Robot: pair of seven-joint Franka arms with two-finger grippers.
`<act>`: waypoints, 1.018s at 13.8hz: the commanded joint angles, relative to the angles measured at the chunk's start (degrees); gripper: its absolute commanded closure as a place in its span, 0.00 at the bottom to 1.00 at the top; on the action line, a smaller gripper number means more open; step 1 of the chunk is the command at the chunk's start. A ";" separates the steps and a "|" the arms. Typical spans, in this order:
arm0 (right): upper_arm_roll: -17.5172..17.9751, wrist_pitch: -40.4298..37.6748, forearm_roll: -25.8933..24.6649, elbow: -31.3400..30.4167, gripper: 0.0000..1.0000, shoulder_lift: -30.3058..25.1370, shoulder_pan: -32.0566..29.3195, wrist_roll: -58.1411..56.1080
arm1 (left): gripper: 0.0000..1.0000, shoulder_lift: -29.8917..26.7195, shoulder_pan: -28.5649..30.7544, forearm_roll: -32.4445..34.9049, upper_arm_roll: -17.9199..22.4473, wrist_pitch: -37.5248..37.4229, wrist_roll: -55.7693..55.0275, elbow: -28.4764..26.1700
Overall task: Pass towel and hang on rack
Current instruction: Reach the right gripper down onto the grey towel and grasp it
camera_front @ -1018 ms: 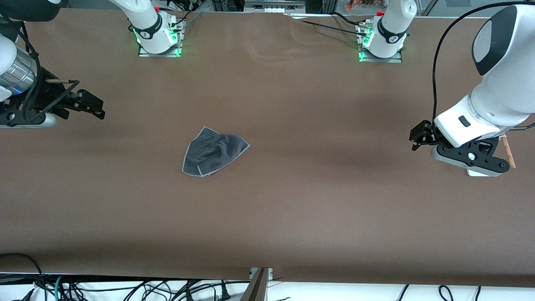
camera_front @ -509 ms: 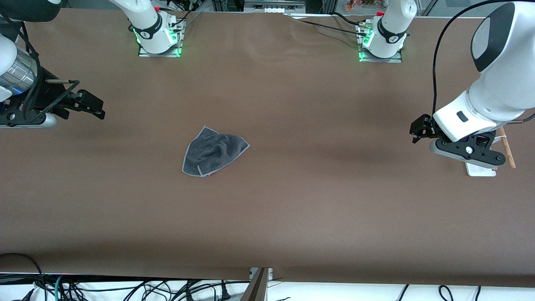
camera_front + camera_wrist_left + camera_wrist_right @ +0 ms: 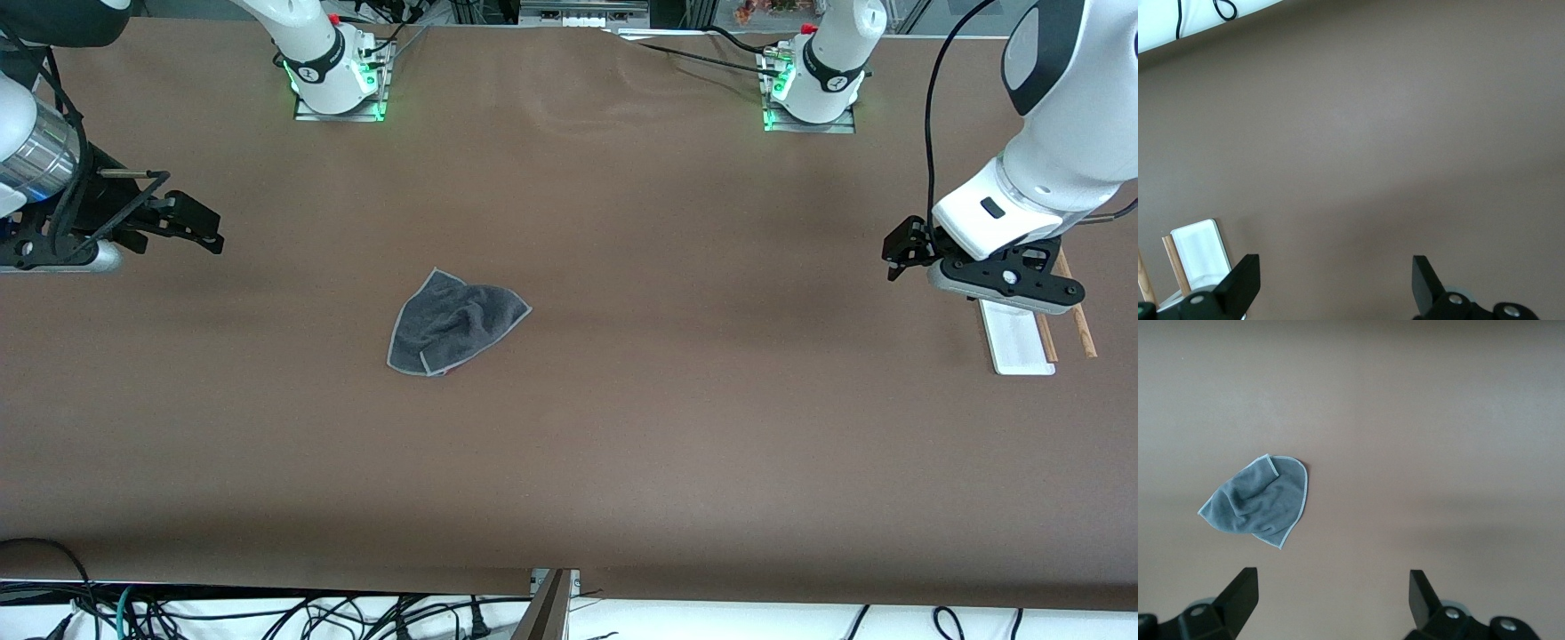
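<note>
- The right claw (image 3: 200, 233) is seen raised over the bare brown bench (image 3: 676, 427) at the right arm's end, well apart from the towel; its fingers (image 3: 1238, 590) are spread wide and nothing is held between them.
- The towel (image 3: 455, 322) is found lying crumpled on the bench, roughly midway between the two arms' ends but closer to the right arm's end. It is dark grey with a light grey stitched edge, and one corner is folded over onto the cloth.
- In the right wrist view the towel (image 3: 1258, 500) is shown flat on the bench, clear of the right claw's (image 3: 1331, 587) fingers.
- The left claw (image 3: 900, 253) is seen raised over the bench at the left arm's end, just beside the rack; its fingers (image 3: 1241, 283) are spread wide and nothing is gripped.
- The rack (image 3: 1022, 342) is placed on the bench near the left arm's end: a flat white base with thin light-brown rods lying alongside it. Part of it is hidden under the left arm's wrist.
- In the left wrist view a corner of the rack (image 3: 1198, 247) is shown beside one finger of the left claw (image 3: 1335, 280).
</note>
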 commanded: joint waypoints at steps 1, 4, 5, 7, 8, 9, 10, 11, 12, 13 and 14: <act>0.23 -0.41 -0.68 -0.49 0.00 2.84 0.94 -0.52 | 0.00 -3.43 0.88 -1.35 -0.57 2.35 0.24 -4.47; 0.32 1.16 -0.16 -0.31 0.00 10.13 3.75 -0.44 | 0.00 -3.34 0.88 -1.27 -0.57 2.35 0.24 -4.30; 0.32 5.08 0.20 -0.40 0.00 12.59 5.06 -0.44 | 0.00 -3.34 0.88 -1.35 -0.57 2.35 0.24 -4.21; 0.32 13.00 0.20 -0.66 0.00 17.86 7.35 -0.52 | 0.00 -3.34 0.88 -1.35 -0.57 2.35 0.32 -4.12; 0.32 15.47 0.11 -0.66 0.00 20.07 8.06 -0.53 | 0.00 -3.34 0.88 -1.27 -0.57 2.35 0.41 -4.12; 0.49 18.10 0.20 -0.75 0.00 22.79 8.93 -1.05 | 0.00 -3.34 0.79 -1.35 -0.57 2.35 0.41 -4.03; 0.58 20.91 0.29 -1.36 0.00 24.81 9.03 -3.66 | 0.00 -3.26 0.79 -1.35 -0.57 2.35 0.41 -4.12; 0.58 23.46 0.38 -1.89 0.00 26.57 9.03 -6.39 | 0.00 -3.26 0.79 -1.35 -0.57 2.35 0.41 -4.03; 0.58 26.80 0.46 -2.59 0.00 28.51 8.94 -7.81 | 0.00 -3.26 0.79 -1.27 -0.57 2.35 0.50 -4.03; 0.67 30.22 0.38 -3.55 0.01 30.27 8.94 -8.52 | 0.00 -3.26 0.79 -1.35 -0.57 2.35 0.50 -4.12; 0.67 33.74 0.38 -4.43 0.01 31.76 9.03 -8.87 | 0.00 -3.26 0.79 -1.35 -0.57 2.35 0.50 -4.03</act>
